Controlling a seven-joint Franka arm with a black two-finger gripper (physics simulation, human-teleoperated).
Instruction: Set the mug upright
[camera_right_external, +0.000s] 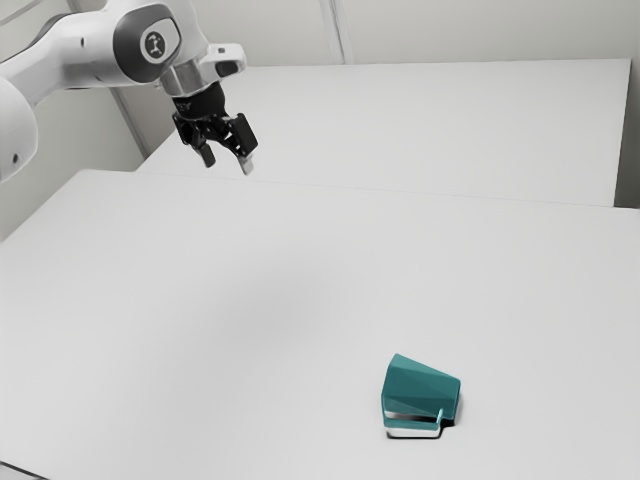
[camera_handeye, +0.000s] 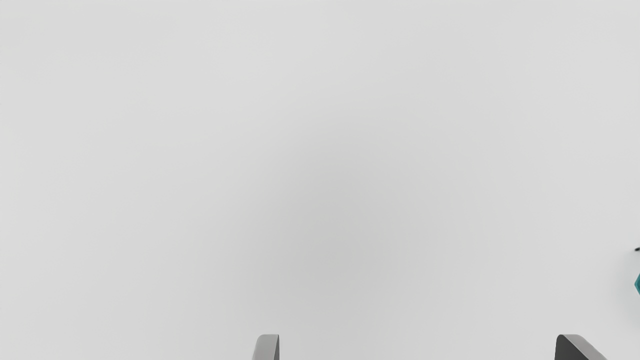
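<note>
"One mug (camera_right_external: 418, 388), on its side on the counter (camera_right_external: 250, 330). Which step?"

"Reaching it, I judge: the end effector (camera_right_external: 228, 166) hangs wide open, empty, well apart. Next: travel over, grip, turn it upright."

Wrist view: mug (camera_handeye: 638, 284) mostly cut off by edge; fingers (camera_handeye: 266, 348) partly. Exterior view: arm (camera_right_external: 85, 50) cropped at edge; mug's inside hidden.

Matt, smooth white flat tabletop (camera_right_external: 250, 310); smooth teal tapered mug (camera_right_external: 420, 388), possibly plastic; smooth, faintly glossy white jointed arm (camera_right_external: 95, 50).
</note>
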